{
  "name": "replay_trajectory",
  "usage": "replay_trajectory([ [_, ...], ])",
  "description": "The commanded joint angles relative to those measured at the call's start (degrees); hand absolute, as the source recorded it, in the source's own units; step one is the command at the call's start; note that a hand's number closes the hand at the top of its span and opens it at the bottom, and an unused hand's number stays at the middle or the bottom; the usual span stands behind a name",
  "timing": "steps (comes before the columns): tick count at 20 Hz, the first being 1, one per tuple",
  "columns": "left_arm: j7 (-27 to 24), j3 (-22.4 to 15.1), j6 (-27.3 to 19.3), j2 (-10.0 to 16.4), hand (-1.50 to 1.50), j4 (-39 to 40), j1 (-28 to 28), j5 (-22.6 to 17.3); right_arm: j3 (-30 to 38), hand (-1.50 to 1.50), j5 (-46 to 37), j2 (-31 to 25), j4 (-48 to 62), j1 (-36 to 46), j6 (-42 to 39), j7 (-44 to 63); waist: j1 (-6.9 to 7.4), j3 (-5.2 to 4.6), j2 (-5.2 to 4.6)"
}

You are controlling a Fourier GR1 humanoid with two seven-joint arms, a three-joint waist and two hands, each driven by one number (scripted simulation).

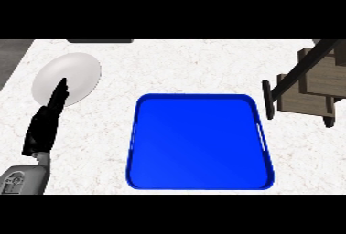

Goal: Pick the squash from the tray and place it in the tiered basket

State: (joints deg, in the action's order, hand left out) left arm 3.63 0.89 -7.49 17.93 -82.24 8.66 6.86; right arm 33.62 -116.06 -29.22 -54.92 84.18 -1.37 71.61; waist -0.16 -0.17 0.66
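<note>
Blue tray (199, 146) at the middle of the table (189, 64), near rim close to the front edge, far rim about halfway to the far edge. Shows only its bare blue floor inside a raised rim, with a pale slot handle in each side wall. Squash not to be seen in the tray or anywhere else in the head view; cannot tell where it lies. Toward the far left corner, a white round plate (74, 71), only bare white on its visible face. Over the plate's near rim, the fingertips of the left robot hand (46, 123): black, open, fingers straight and together, pointing toward the far edge, holding nothing; grey forearm entering at the front left corner. Cannot tell whether the fingertips touch the plate. At the right edge, toward the far right corner, the tiered basket (314, 87): brown wooden tiers in a black frame, partly cut off by the view's edge, contents hidden. Bare marbled strip between tray and plate, narrower strip between tray and basket frame, wide open band along the far edge behind the tray. Dark flat thing (100, 40) at the far edge behind the plate.
</note>
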Motion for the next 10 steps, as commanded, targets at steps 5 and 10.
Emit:
replay_trajectory([
  [5, 0.0, 0.5, -0.2, 0.5, 0.00, 0.1, -0.8, 0.5, 1.1, -1.50, -9.0, 12.9, -19.7, 1.2, -9.4, 13.6, -1.07, 0.01, 0.77],
  [10, 0.2, 1.6, 1.5, 1.4, 0.00, -0.4, -1.5, -1.2, -2.8, -1.50, -16.7, 22.5, -34.6, 0.9, -14.5, 10.8, -1.25, -0.01, 1.14],
])
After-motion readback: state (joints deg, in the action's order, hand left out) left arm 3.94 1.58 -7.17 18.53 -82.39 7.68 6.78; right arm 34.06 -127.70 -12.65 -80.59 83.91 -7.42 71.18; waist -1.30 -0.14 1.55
